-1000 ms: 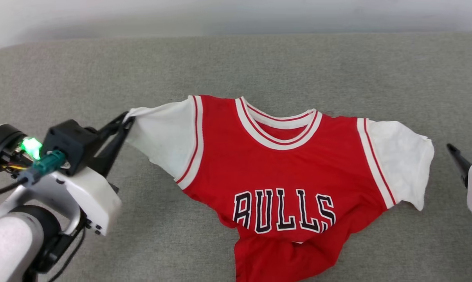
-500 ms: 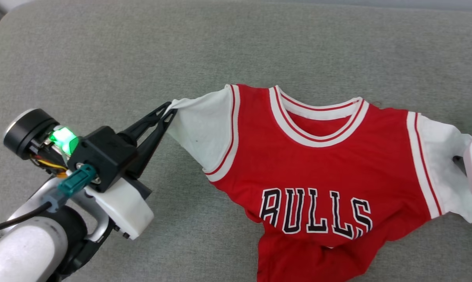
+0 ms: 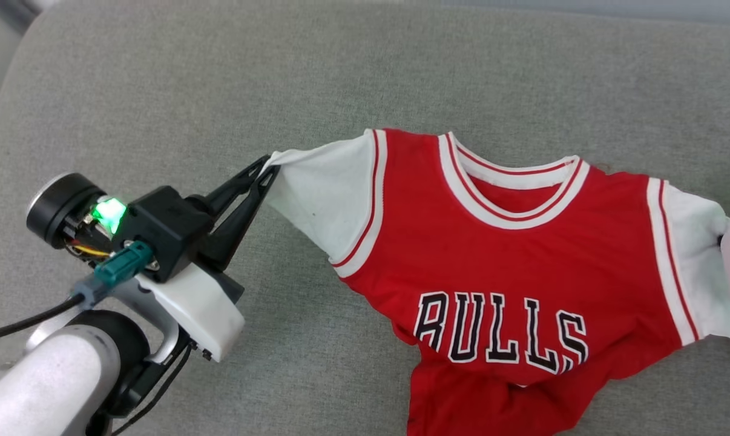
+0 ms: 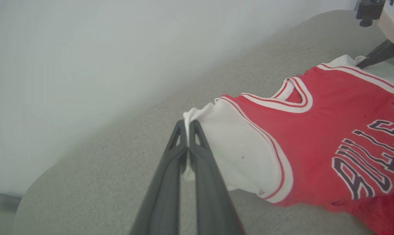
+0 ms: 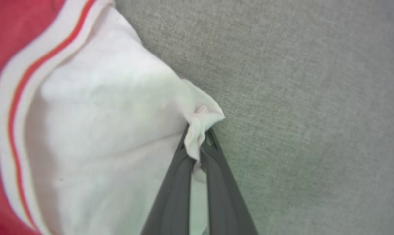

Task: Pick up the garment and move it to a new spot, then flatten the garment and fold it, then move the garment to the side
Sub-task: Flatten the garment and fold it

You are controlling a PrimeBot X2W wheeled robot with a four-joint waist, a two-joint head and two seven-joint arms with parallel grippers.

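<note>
Garment sleeve-ends in left gripper, right gripper, bare cushion around

Item: we record one grey fabric cushion across the frame. On it we record one shirt, centre to right edge, lettering upward.

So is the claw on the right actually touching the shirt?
Touching. The right wrist view shows the right gripper shut on a bunched corner of the white sleeve of the shirt, with cloth pinched between its jaws.
</note>
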